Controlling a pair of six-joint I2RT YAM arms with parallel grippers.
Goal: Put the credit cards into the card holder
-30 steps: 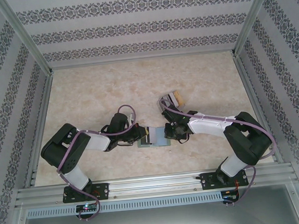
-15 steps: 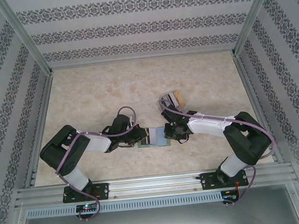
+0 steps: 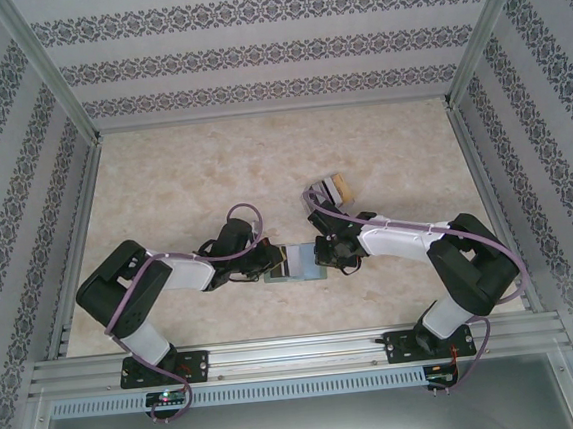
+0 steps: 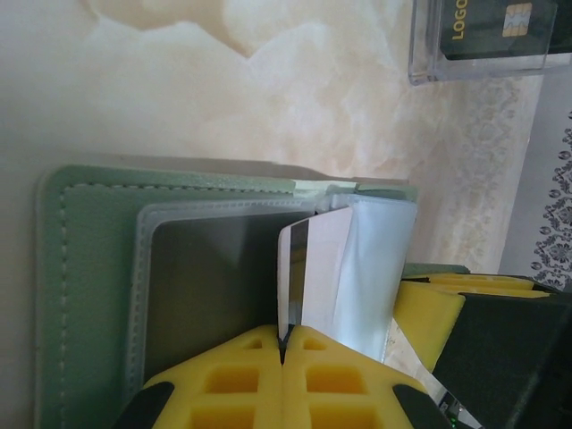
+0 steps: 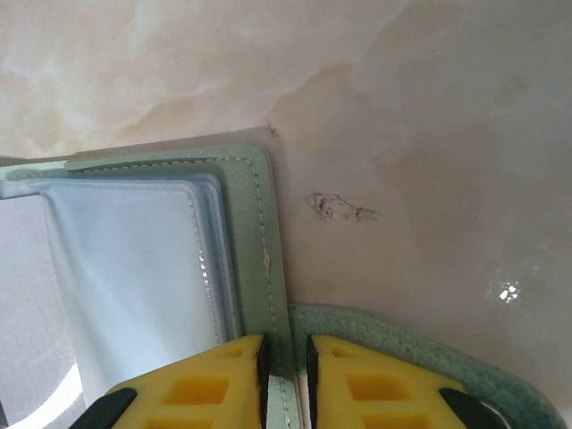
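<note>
While the left gripper [image 4: 281,350], bottom centre of its wrist frame, is clamped on one pale credit card [image 4: 313,259] lying nearly flat, partly inside the open card holder's pale-blue pocket, best push it further into that pocket [image 4: 206,277]. Right gripper [image 5: 284,350] pinches the holder's green edge, steadying it. Count: one card gripped, one dark card [image 4: 492,27] in one clear box [image 4: 424,54], upper right; one holder.

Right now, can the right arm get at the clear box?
Likely not yet: the right gripper is clamped on the edge of the card holder. The clear box sits just beyond it, nothing between.
</note>
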